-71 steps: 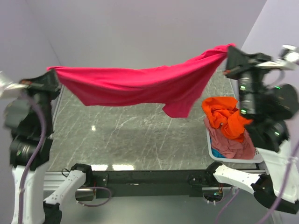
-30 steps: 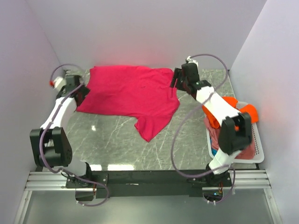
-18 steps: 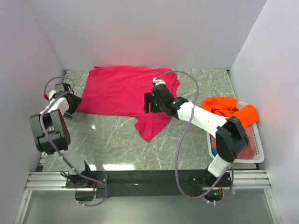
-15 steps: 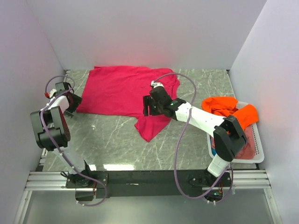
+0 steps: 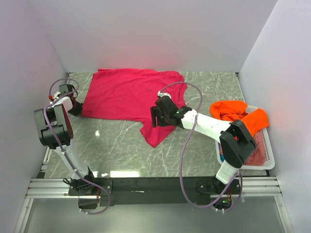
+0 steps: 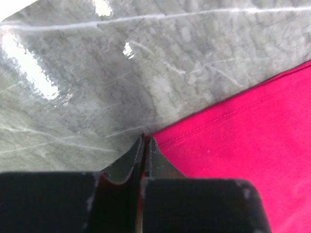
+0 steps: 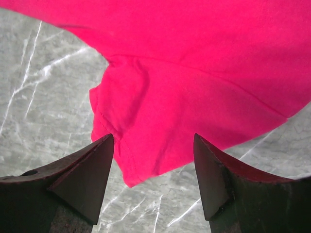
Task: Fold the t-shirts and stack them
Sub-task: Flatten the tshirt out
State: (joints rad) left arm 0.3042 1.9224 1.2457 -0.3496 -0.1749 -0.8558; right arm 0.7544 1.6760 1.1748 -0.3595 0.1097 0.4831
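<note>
A crimson-magenta t-shirt lies spread flat at the back of the marble table, one sleeve pointing toward the near side. My left gripper sits low at the shirt's near-left corner. In the left wrist view the left gripper is shut, with a sliver of the red cloth pinched between its tips. My right gripper hovers over the sleeve. In the right wrist view the right gripper is open above the sleeve, with nothing between its fingers.
A white plastic basket stands at the right edge, holding an orange t-shirt on top and a pink-red one below. White walls close in the table on the left, back and right.
The shirt, held up in the air earlier, now lies flat. My left gripper has come down to the shirt's left corner. The right gripper has moved down to the sleeve.
</note>
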